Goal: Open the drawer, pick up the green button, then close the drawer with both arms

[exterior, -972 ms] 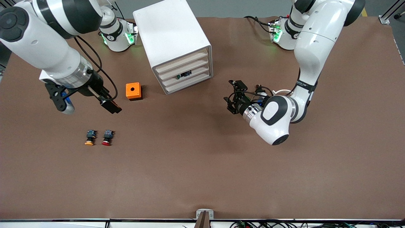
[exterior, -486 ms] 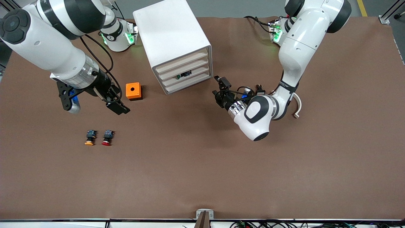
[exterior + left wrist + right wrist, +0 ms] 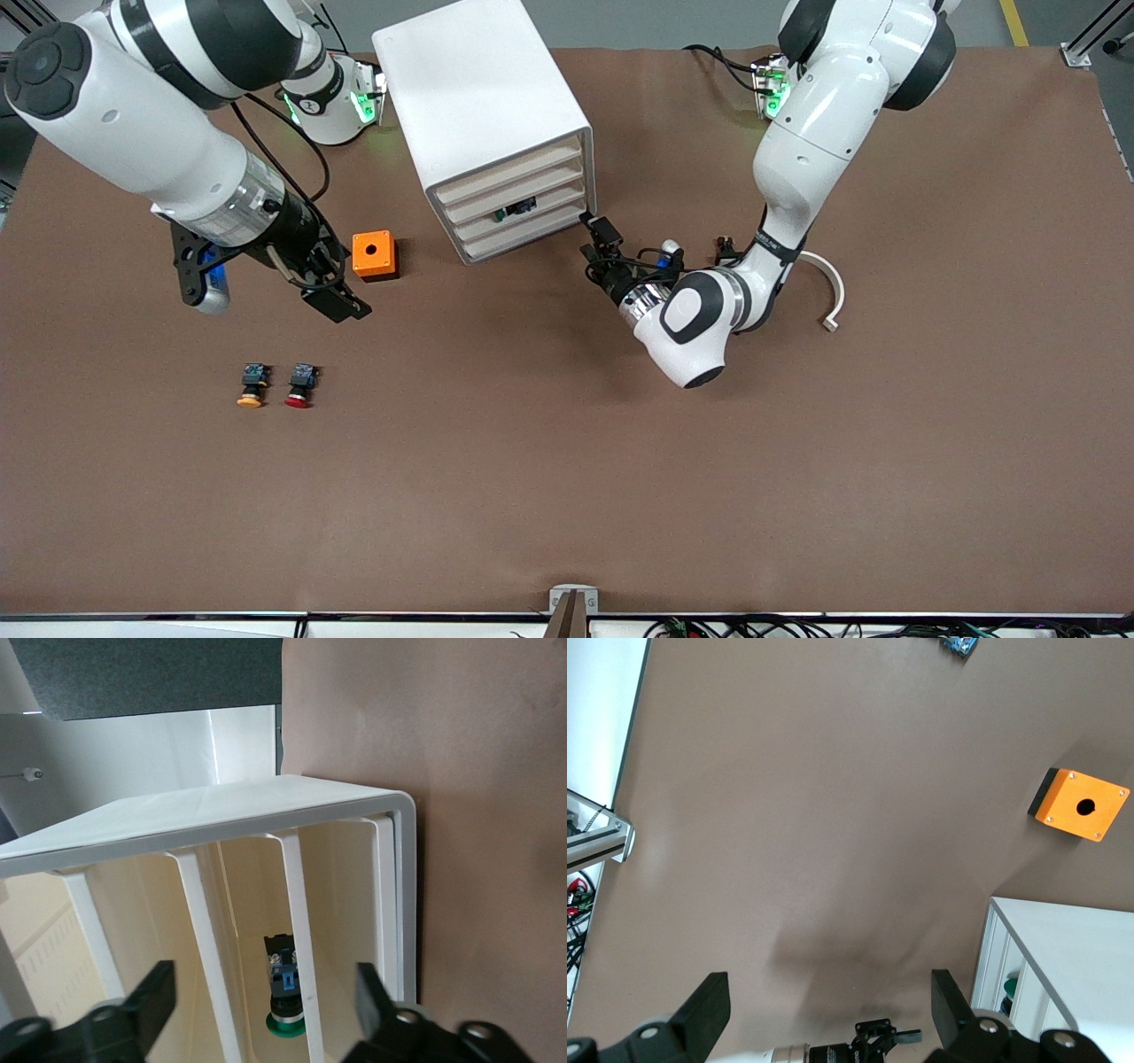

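The white cabinet (image 3: 478, 97) stands at the table's back. The drawer (image 3: 524, 218), third from the top, sits pushed in, level with the others. The green-capped button (image 3: 516, 210) shows through the gap above its beige front. In the left wrist view the button (image 3: 287, 997) lies inside, partly hidden by the drawer front (image 3: 297, 904). My left gripper (image 3: 599, 251) is open and empty, low over the table beside the cabinet's front corner at the left arm's end. My right gripper (image 3: 266, 295) is open and empty above the table beside the orange box.
An orange box (image 3: 374, 255) with a round hole sits by the cabinet toward the right arm's end. A yellow-capped button (image 3: 252, 386) and a red-capped button (image 3: 301, 386) lie nearer the front camera. A white curved piece (image 3: 830, 292) lies beside the left arm.
The left arm has swung its gripper across the table up to the cabinet's front. The right gripper has shifted a little toward the orange box.
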